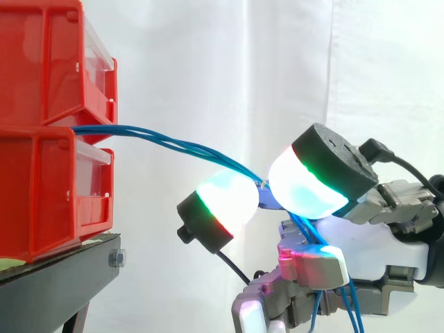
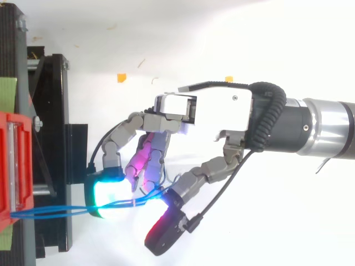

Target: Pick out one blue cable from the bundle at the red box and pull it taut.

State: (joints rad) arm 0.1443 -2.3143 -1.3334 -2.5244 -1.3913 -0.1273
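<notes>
At the far left the red bins [image 1: 48, 187] stand stacked on the black stand [image 1: 55, 277], and the blue cables [image 1: 118, 129] come out from the seam between the upper and lower bin. From there they run rightward as a close group of strands, level at first and then sloping gently down, so their long axis points from the box straight toward the robot hand [image 2: 216, 111], which sits to the right and a little lower, well clear of the bins. Two of its glowing fingertips [image 1: 229, 201] stand with a gap between them at the strands, not yet pinching them; past the fingertips the cables drop loosely down across the palm. More than one strand appears to lie in that gap, so I judge that a single cable is not yet separated out. The stretch between box and fingertips curves rather than runs straight, which suggests slack remains. Tightening it would mean drawing the robot hand farther right, along the cable's own line and away from the box.
</notes>
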